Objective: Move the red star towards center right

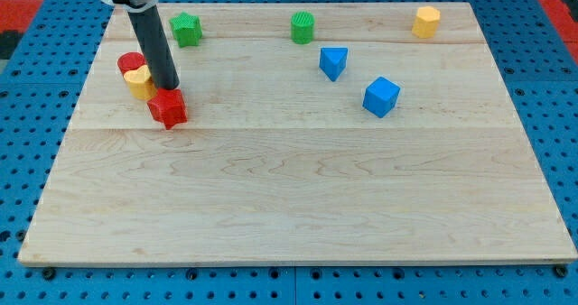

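Note:
The red star (169, 107) lies on the wooden board (298, 188) at the view's left, a little above mid-height. My tip (166, 86) stands at the star's upper edge, touching or nearly touching it. The dark rod rises from there to the view's top left. A yellow block (138, 80) sits just left of the rod, and a red round block (130, 65) is behind it, touching it.
A green star-like block (186, 29) and a green round block (302, 26) sit near the board's top edge. A yellow block (426, 21) is at the top right. A blue wedge block (333, 62) and a blue cube (381, 97) lie right of centre.

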